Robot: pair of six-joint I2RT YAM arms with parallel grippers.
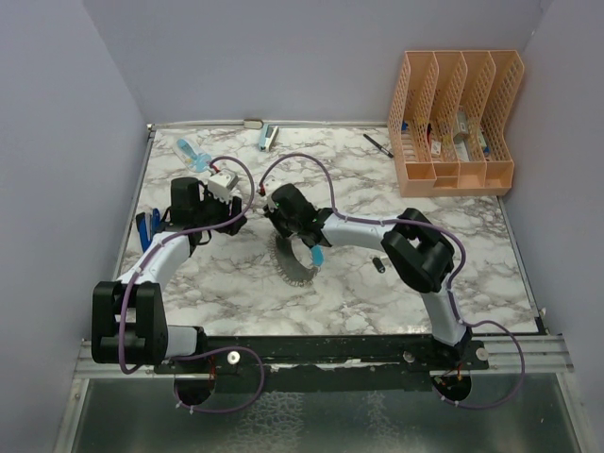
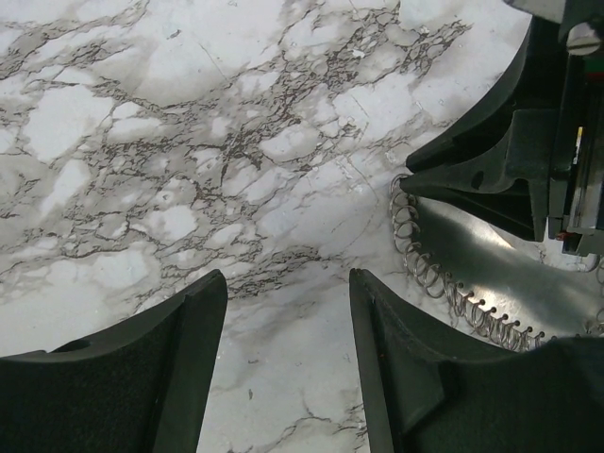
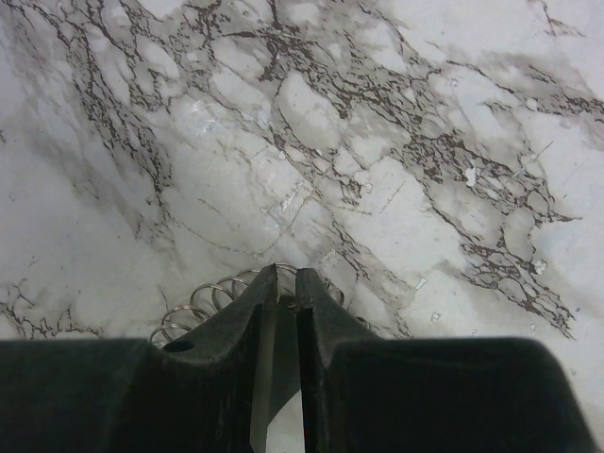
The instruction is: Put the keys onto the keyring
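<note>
Keyring (image 1: pixel 288 264) flat on the table (image 1: pixel 444 283), near its middle, with the light-blue section (image 1: pixel 318 255) on the side toward the right arm. Caught at its coiled rim by the right gripper (image 3: pixel 286 276): fingers pressed almost together, a thin gray sliver of the ring pinched between them. Left gripper (image 2: pixel 288 283) spread, nothing in it, over bare marble just beside the coil. Black key (image 1: pixel 377 265) loose on the table, well apart from the ring, on the right arm's side. No sign of the yellow key in any view. Step in hand, by the look of it: securing the ring, ready for threading a key on. To do it well, place the pinch on the solid strip just inside the coil, not on the wire loops, likely to spring or slip out. Squeeze only enough to stop any sliding. Tilt one side a little off the marble rather than lifting the whole ring, to avoid swinging. Bring the open left fingers down onto a farther stretch of rim for steadying, clear of the right fingers. Leave the blue section free, probably the opening part. Fetch the black key only after firming up the ring.
</note>
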